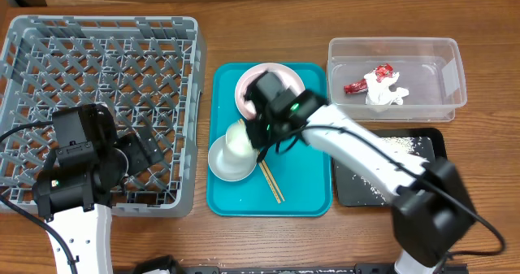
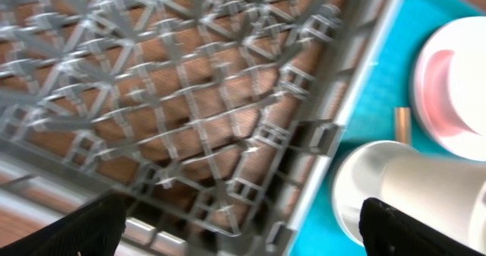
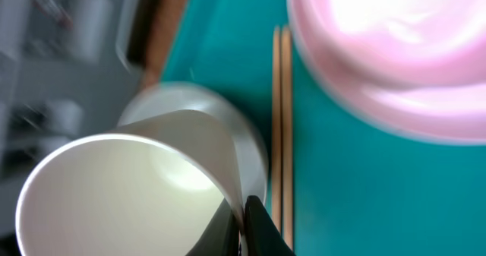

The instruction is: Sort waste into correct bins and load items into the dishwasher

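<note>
Pinching the rim of the tilted white small cup (image 3: 129, 188) with the right end effector (image 3: 241, 227), over the bowl (image 1: 223, 167) on the teal tray (image 1: 309, 193); holding the left end effector (image 2: 250, 229) spread above the grey crate (image 1: 49, 54) on the wooden worktop (image 1: 268, 22).

The left arm (image 1: 80, 229) and right arm (image 1: 366, 154) pair white tubular links with bulky black housings and thin black cables (image 1: 24, 128). The left gripper (image 2: 250, 227) has black fingers (image 2: 76, 229), seemingly plastic.
</note>
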`<state>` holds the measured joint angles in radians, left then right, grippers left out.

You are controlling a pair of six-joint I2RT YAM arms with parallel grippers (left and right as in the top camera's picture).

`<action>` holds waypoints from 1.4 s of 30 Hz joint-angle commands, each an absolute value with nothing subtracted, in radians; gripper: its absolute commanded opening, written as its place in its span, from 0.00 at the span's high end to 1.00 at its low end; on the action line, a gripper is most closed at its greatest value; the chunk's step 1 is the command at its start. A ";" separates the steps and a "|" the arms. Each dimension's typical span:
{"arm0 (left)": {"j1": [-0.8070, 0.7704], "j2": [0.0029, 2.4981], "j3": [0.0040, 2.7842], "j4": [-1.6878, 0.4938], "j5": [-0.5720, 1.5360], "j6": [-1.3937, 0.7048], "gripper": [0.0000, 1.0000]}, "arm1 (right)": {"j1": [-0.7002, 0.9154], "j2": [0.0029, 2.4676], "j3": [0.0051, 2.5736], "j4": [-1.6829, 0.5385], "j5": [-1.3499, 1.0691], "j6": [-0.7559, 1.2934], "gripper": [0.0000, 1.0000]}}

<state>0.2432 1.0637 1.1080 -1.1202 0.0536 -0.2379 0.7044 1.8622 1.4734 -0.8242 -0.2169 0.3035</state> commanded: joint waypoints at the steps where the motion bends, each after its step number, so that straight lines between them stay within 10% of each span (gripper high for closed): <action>1: 0.248 1.066 1.128 -1.090 0.245 -0.207 0.00 | 0.614 1.706 1.577 -0.821 -0.276 0.311 0.96; 25: -0.237 1.247 1.128 -0.479 0.813 -0.153 0.00 | 0.337 1.701 1.570 -0.817 -1.238 0.281 0.96; 42: -0.204 1.247 1.128 -0.415 0.855 -0.158 0.12 | 0.333 1.701 1.570 -0.876 -1.169 0.281 0.96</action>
<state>-0.2306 1.2396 1.1080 -0.4259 0.8570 -0.1570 0.3153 1.7012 1.5692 -0.8600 -1.1690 0.2928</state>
